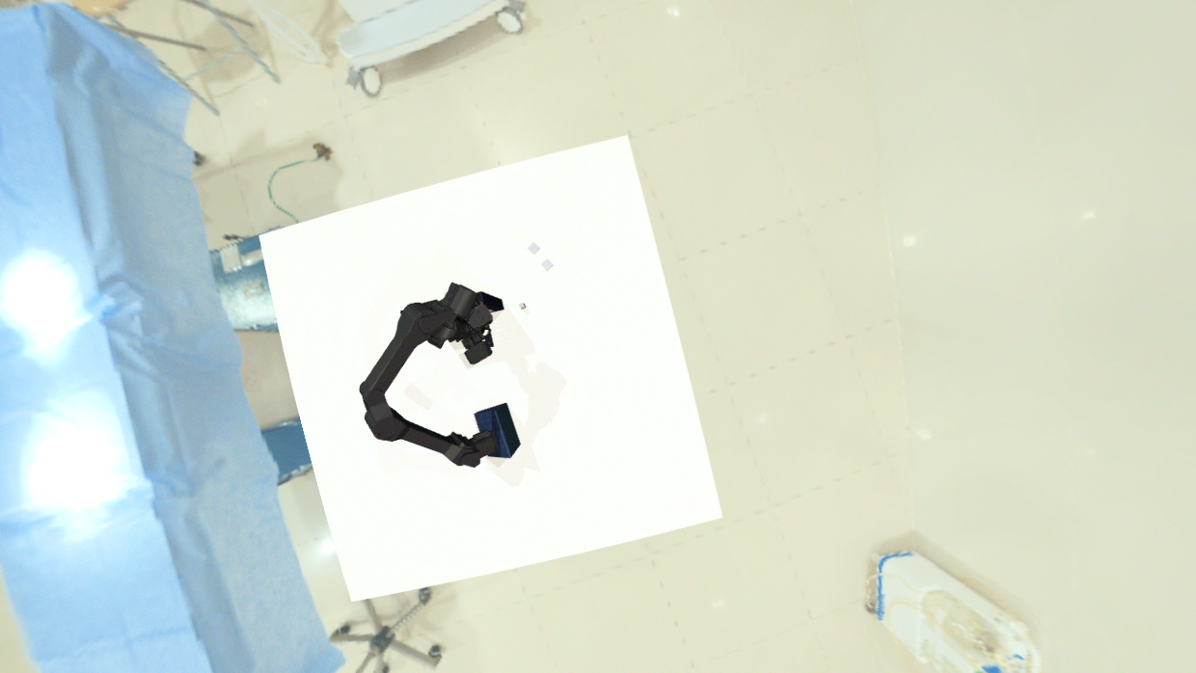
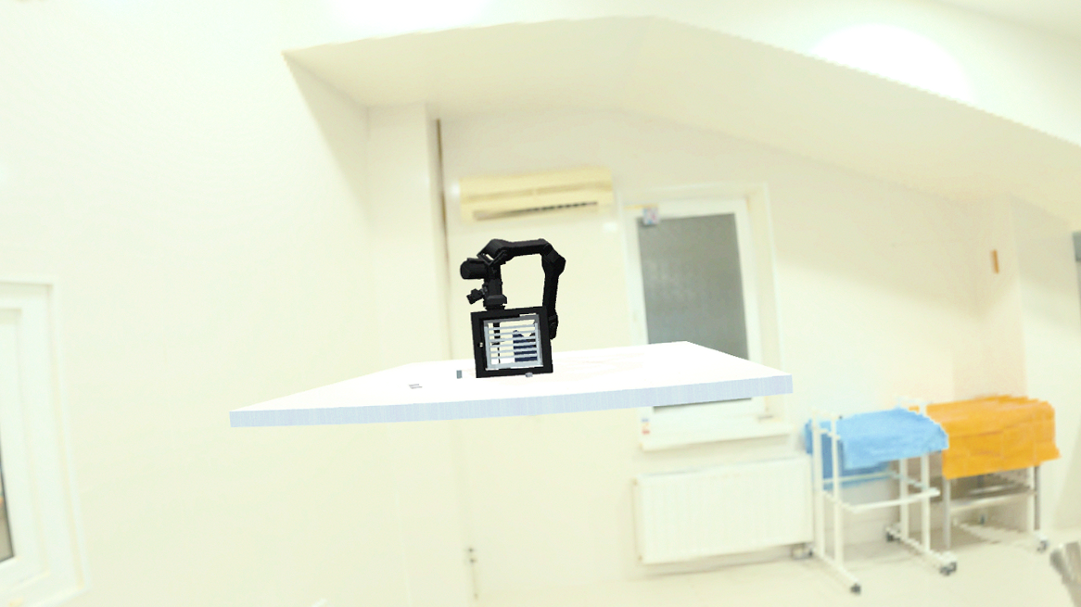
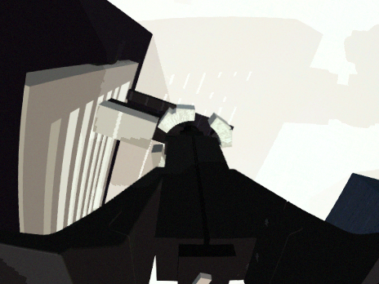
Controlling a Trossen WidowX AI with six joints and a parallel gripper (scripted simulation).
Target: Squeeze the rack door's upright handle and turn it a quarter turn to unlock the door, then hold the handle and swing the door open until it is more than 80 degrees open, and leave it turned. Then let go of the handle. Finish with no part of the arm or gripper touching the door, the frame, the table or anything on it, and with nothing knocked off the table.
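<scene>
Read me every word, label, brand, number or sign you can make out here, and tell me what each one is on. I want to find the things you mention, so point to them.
There is no readable text in any view.
Small sign at the glazed door's upper corner (image 2: 650,215): too small to read.
Small label below that door (image 2: 645,428): too small to read.

- Arm (image 1: 393,359) (image 2: 526,246): matte black to charcoal, chunky angular links, brownish-grey where light hits.
- Elbow (image 1: 385,421) (image 2: 557,262): bulky, faceted housing, wider than the links it joins.
- Long links: straight, bar-like, edges beveled.
- Wrist end: stubby drum-shaped housing (image 1: 459,301) (image 2: 472,268) plus a cluster of small black blocks and brackets.
- Base (image 1: 507,426) (image 2: 524,355) (image 3: 357,206): dark navy, boxy, flat faces, sharp edges.
- Gripper (image 1: 478,336) (image 2: 494,304) (image 3: 194,177): black, broad fingers narrowing toward the tips, thin paler lines and tiny light specks on the far-right flank in the wrist view.
- Screws, cables: too dark/small to tell.
</scene>
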